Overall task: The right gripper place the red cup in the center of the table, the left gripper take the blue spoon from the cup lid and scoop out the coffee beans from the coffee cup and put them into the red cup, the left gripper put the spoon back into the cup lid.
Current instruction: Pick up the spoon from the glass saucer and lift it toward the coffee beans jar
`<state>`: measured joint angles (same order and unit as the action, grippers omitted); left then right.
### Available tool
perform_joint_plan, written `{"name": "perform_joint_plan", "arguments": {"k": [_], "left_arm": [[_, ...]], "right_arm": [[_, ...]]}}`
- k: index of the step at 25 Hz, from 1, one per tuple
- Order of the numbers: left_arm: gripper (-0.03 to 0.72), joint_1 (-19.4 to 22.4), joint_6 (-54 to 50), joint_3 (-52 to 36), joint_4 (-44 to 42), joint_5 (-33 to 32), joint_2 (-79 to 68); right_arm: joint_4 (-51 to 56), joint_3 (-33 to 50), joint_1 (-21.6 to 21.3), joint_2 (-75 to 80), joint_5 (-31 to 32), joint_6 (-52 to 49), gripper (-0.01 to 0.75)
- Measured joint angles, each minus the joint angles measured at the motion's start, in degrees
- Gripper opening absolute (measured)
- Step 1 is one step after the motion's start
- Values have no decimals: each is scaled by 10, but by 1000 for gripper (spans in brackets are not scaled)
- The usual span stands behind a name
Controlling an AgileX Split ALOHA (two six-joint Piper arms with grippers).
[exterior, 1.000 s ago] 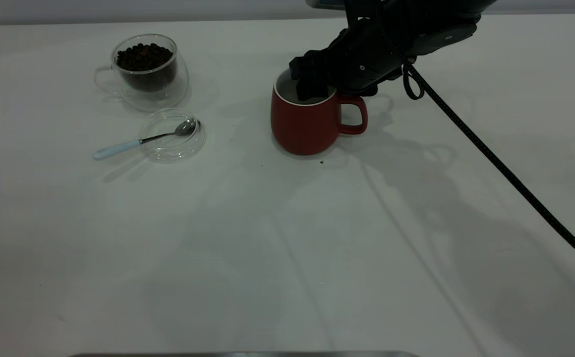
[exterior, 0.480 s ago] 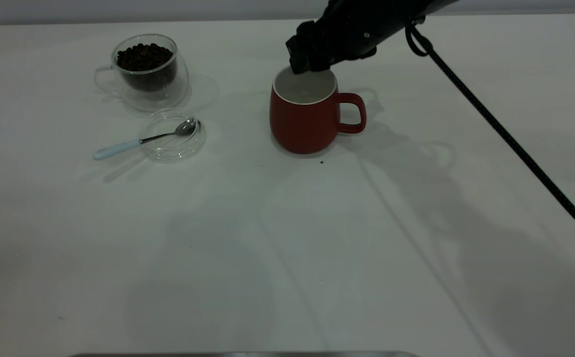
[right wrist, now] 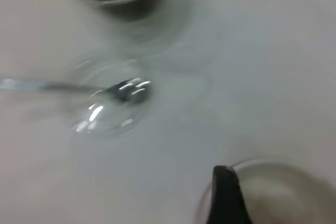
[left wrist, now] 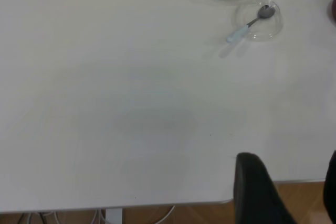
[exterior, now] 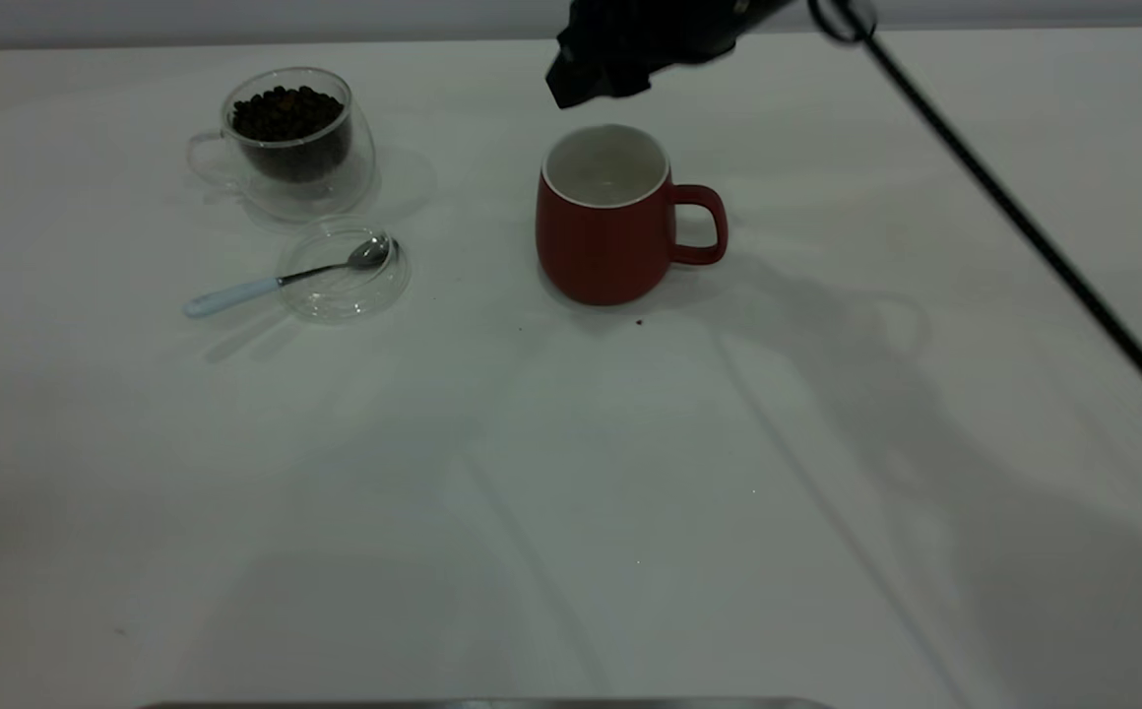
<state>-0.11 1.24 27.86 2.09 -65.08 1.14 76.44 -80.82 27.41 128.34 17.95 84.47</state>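
The red cup (exterior: 602, 236) stands upright and empty near the middle of the table (exterior: 571, 473), handle to the right. My right gripper (exterior: 593, 79) hangs open above the cup's far rim, clear of it; one finger (right wrist: 224, 198) shows over the cup's white inside (right wrist: 283, 192). The coffee cup (exterior: 285, 148) with coffee beans (exterior: 285, 110) stands at the far left. The blue spoon (exterior: 266, 286) rests with its bowl in the cup lid (exterior: 349, 286) in front of it. My left gripper (left wrist: 290, 163) is open and empty, above the table's edge, far from the spoon (left wrist: 247, 24).
A black cable (exterior: 1024, 231) runs from the right arm across the right side of the table. A small dark crumb (exterior: 639, 321) lies in front of the red cup. The table edge and floor show in the left wrist view (left wrist: 157, 211).
My right gripper has risen up and back, out of the red cup. The cup stays in place. Spoon, lid and coffee cup have not moved.
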Motion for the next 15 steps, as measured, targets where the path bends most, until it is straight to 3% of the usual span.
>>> {"name": "perform_joint_plan", "arguments": {"k": [6, 15], "left_arm": [[379, 0, 0, 0, 0, 0, 0], [379, 0, 0, 0, 0, 0, 0]], "right_arm": [[-217, 90, 0, -171, 128, -148, 550], [-539, 180, 0, -398, 375, -541, 550]]}}
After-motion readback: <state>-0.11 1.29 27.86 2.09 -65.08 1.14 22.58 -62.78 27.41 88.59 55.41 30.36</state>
